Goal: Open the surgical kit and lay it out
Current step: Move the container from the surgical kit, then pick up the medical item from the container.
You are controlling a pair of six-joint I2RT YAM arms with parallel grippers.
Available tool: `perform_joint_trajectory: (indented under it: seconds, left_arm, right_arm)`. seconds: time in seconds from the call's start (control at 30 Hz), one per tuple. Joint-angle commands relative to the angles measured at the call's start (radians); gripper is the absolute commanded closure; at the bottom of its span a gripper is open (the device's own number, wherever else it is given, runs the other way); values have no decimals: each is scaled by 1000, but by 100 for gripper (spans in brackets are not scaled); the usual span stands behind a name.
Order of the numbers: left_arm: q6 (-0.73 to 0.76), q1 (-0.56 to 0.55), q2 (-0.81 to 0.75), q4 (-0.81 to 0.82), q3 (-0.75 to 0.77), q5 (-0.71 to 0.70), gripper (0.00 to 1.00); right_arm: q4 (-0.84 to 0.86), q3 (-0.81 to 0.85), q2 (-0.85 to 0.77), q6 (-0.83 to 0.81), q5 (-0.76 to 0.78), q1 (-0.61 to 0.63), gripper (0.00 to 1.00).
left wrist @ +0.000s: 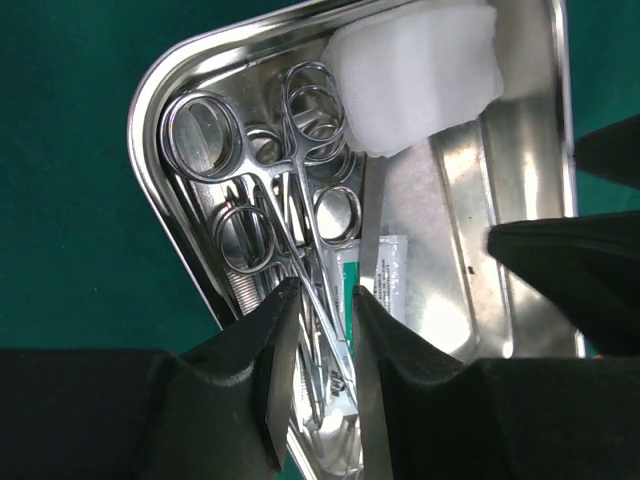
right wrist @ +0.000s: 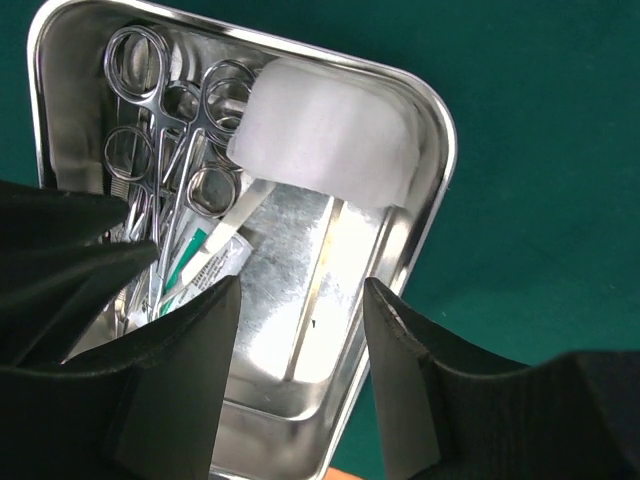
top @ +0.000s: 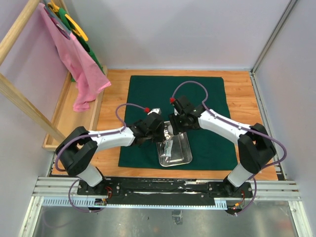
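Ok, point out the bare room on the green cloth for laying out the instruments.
Widest free patch: the far half of the green cloth, between its far edge and the left gripper and right gripper. A smaller one: between the steel tray and the cloth's right edge. Crowded: over the tray, where both grippers meet.

We find the tray (right wrist: pixel 300 250) floor free below the right tool (right wrist: pixel 302 295); gauze wad (right wrist: pixel 325 130) ahead and forceps (right wrist: pixel 165 140) beside it block.

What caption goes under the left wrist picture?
Left gripper straddles steel forceps in the shiny tray, beside white gauze.
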Motion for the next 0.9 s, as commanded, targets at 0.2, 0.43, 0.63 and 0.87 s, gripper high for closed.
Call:
perform_joint_trajectory:
  seconds: [0.2, 0.43, 0.63, 0.87]
  left_arm:
    - [35, 4, -182, -167, 82, -160, 47]
    - [9, 41, -160, -100, -28, -126, 68]
    - [-13, 41, -69, -28, -41, -87, 72]
    - [14, 41, -57, -16, -18, -94, 66]
  right_arm:
    - [43, 47, 94, -18, -58, -10, 47]
    - [82, 43, 108, 16, -43, -8, 47]
    - [95, 24, 76, 26, -32, -5, 48]
    - [87, -11, -42, -5, -31, -6, 44]
